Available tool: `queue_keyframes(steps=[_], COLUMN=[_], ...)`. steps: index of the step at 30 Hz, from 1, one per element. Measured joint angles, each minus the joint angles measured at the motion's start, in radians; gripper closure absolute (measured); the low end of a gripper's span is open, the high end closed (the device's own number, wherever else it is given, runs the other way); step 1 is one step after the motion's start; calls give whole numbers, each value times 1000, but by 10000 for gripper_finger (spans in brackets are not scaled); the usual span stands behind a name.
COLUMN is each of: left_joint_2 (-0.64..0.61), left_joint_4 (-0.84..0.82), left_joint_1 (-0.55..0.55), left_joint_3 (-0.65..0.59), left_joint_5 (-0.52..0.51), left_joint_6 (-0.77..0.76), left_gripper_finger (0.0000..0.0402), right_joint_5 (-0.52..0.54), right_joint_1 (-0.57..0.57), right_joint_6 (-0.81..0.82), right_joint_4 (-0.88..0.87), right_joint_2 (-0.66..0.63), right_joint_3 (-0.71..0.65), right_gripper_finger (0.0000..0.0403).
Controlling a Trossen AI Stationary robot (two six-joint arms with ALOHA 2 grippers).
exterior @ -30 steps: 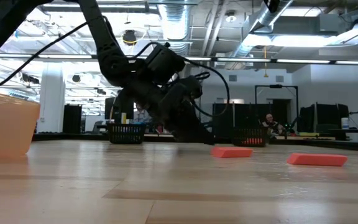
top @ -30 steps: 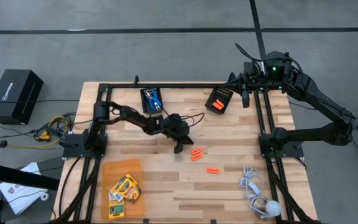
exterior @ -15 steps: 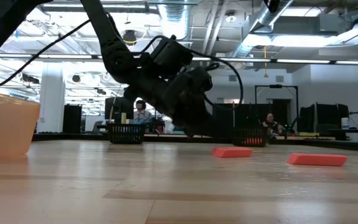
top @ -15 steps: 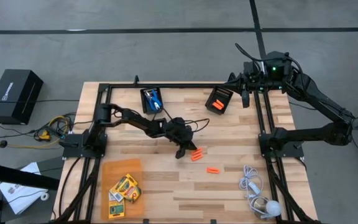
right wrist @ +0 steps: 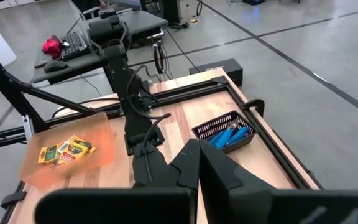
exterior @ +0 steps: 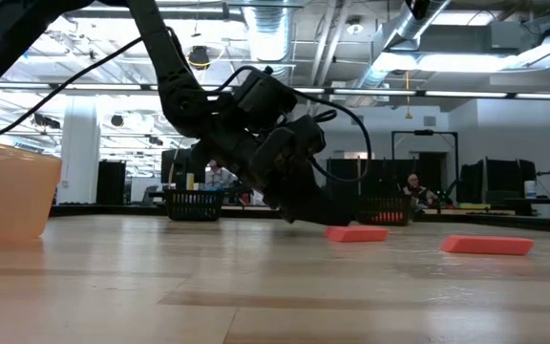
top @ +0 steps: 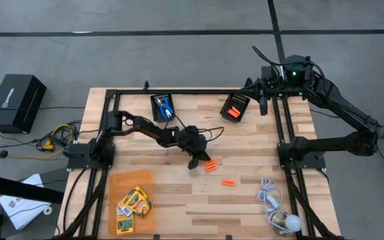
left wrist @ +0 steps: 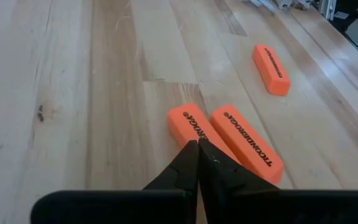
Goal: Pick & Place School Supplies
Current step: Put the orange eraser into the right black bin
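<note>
Left gripper (left wrist: 198,149) closed tight, tip on orange eraser (left wrist: 194,127) on bench (left wrist: 61,93). Closed, it may only push eraser away. Right gripper (right wrist: 199,163) closed, waits far off.

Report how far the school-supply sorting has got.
Done: crayon boxes lie in the orange tray; blue scissors sit in a mesh bin.
In hand: nothing; the shut left gripper rests at one of two paired orange erasers.
Left: all three erasers, including the lone one. The right gripper waits, shut.
</note>
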Motion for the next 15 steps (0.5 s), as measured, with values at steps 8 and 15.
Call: queue_keyframes(steps=[8, 15], left_joint_2=[24, 25], left_joint_4=[-35, -52], left_joint_1=[1, 1], left_joint_3=[2, 2], left_joint_5=[8, 5], left_joint_6=[24, 42], left_gripper_finger=[400, 400], right_joint_5=[0, 0], right_joint_1=[0, 0], right_joint_6=[0, -1], right_joint_4=[1, 1], right_joint_2=[0, 0], right_joint_3=[0, 0], right_gripper_finger=[403, 403])
